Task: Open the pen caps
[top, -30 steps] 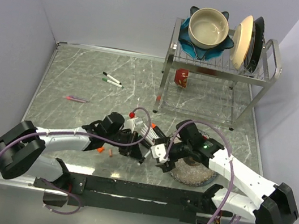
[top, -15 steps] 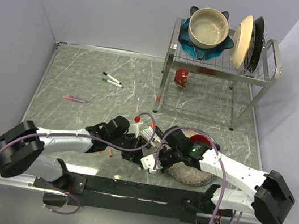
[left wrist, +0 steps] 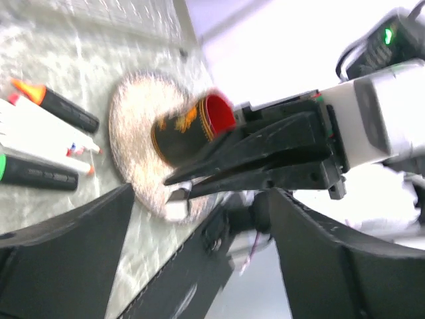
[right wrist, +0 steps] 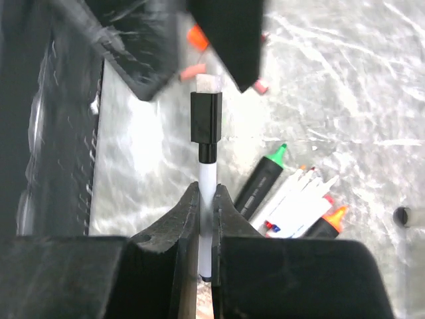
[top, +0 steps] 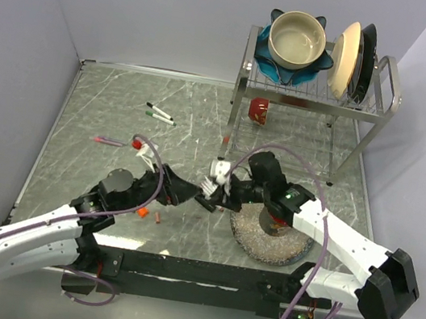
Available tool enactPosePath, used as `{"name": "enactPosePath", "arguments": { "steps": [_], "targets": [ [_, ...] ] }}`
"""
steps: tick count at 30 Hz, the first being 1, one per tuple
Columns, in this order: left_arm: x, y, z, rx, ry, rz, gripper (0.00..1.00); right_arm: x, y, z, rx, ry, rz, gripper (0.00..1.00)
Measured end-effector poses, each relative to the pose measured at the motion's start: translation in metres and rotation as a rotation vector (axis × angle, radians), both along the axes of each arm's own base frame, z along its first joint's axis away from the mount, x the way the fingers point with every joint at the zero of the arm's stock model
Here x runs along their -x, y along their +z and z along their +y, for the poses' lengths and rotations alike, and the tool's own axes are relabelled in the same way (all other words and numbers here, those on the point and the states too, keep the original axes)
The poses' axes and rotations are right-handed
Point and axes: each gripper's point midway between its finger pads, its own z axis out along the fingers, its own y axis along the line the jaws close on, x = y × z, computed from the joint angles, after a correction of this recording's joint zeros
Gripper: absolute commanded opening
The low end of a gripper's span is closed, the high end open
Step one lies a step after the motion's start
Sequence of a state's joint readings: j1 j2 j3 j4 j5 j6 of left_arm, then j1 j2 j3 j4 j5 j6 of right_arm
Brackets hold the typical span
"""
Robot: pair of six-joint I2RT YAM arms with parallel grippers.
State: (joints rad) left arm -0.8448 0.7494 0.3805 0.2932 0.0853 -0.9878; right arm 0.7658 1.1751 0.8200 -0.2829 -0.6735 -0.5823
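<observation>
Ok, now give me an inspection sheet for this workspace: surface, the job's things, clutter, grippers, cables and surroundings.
Surface: grey marbled tabletop, no spills seen.
Job's things: black cap on a slim white marker; loose orange cap and small reddish cap lying on the table.
Clutter: green-tipped black marker, orange-tipped black marker, white marker bundle; round speckled mat under a dark cup; pink pen.
Grippers: left gripper open, empty; right gripper shut on the slim white marker.
Cables: purple cable loops above the right arm; no snag seen.
Surroundings: metal dish rack holding a beige bowl; lilac walls.
</observation>
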Motion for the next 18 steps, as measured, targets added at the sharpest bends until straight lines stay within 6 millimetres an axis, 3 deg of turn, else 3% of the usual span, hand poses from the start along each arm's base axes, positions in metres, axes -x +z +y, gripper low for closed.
{"name": "enactPosePath", "arguments": {
  "steps": [2, 7, 18],
  "targets": [
    [-0.008, 0.002, 0.007, 0.051, 0.072, 0.018, 0.90, -0.010, 0.009, 0.000, -0.046, -0.088, 0.078, 0.00],
    [-0.021, -0.016, 0.019, 0.117, 0.200, 0.098, 0.86, -0.020, 0.021, 0.004, -0.124, -0.221, 0.240, 0.00],
    [-0.032, -0.021, 0.005, 0.175, 0.270, 0.170, 0.66, -0.021, 0.029, 0.017, -0.196, -0.311, 0.423, 0.00]
  ]
}}
